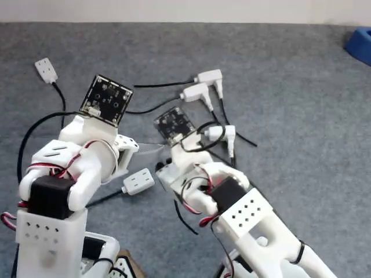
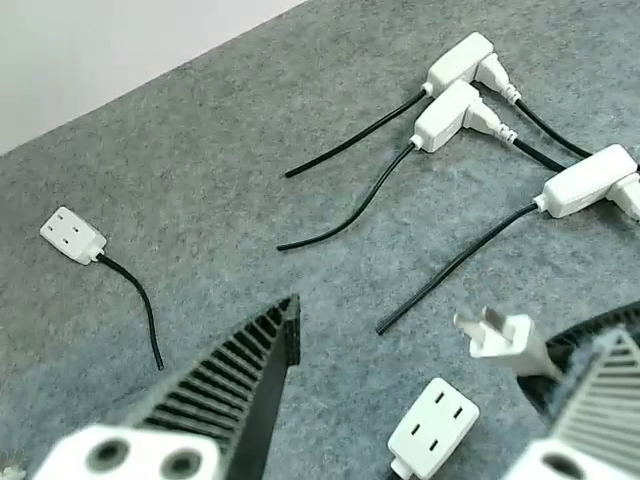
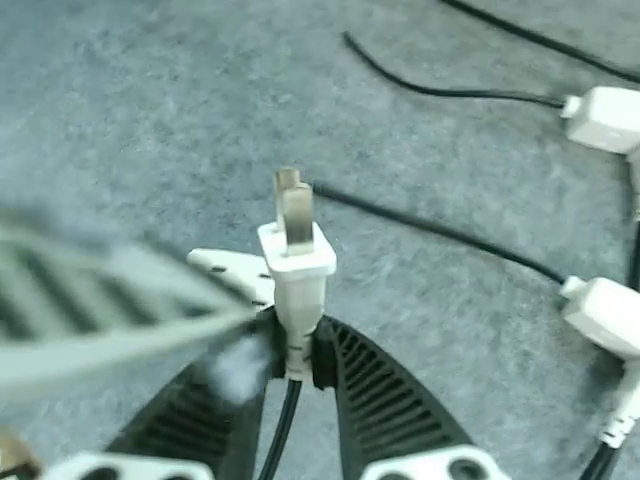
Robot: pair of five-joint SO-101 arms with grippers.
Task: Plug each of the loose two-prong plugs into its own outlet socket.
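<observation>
- High view, looking down on grey carpet [image 1: 301, 174]: two white arms lean in from 6 o'clock. The left arm is at about 8 o'clock and the right at about 5 o'clock.
- The right gripper [image 3: 297, 350] is clamped on a white two-prong plug [image 3: 297, 262]. It pinches the neck where the black cord leaves, and the prongs point away from the wrist (both flat blades are plain to see).
- The left gripper [image 2: 455, 325] is spread wide with nothing in it. The held plug sits between its fingers; I cannot tell whether it touches either one.
- A loose white socket [image 1: 138, 180] lies flat on the carpet between the two arms, just toward 7 o'clock from the middle, with its slots facing up.
- A second loose socket [image 1: 46, 69] lies at 10 o'clock, well apart from both grippers, with a black cord trailing from it.
- Three more sockets sit together toward 1 o'clock, each with a plug seated in it: the farthest socket [image 1: 208, 76], the middle socket [image 1: 197, 92] and the nearest socket [image 1: 223, 133].
- A blue object [image 1: 359, 43] sits at the 2 o'clock edge.
</observation>
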